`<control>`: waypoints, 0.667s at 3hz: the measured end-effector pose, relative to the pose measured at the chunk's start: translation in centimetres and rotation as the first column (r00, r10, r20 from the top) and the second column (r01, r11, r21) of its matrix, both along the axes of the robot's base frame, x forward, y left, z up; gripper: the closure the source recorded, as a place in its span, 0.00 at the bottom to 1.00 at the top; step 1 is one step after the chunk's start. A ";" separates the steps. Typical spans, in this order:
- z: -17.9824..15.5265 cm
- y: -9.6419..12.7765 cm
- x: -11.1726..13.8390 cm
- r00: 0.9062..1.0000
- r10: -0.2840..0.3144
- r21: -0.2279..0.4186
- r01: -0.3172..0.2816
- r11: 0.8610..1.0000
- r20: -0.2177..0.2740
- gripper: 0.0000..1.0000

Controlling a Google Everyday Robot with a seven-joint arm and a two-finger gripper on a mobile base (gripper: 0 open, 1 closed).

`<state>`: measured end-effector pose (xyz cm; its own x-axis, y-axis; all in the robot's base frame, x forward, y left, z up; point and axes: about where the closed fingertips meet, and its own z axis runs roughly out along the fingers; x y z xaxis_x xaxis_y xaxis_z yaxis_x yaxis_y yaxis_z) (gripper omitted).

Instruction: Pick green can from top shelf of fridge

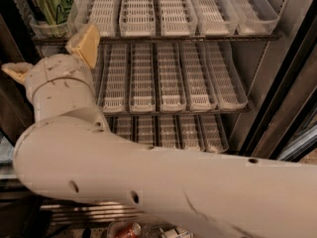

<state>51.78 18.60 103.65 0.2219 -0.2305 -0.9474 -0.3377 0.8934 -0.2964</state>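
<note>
Single cream arm (188, 192): thick, running up from well below and right of the green can (53, 3), bent sharply at an elbow far beneath it. Wrist (59, 88): scuffed, turned upward toward the can. Gripper (49, 51): just below the can, apart from it. Two tan fingers (85, 42): spread wide, one just right of the can's base, other lower and leftward; nothing between.

Green can (49, 4): shiny bright green, black markings, standing upright at the front left corner of the top shelf (208, 35) of the fridge (285, 103). Gripper (52, 58) just below that corner, fingers spread, clear of the can
</note>
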 end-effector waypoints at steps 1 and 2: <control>1.4 -2.1 0.6 0.993 -0.090 0.052 0.086 0.995 0.080 0.00; 1.7 -1.8 0.5 0.991 -0.098 0.049 0.094 0.994 0.095 0.00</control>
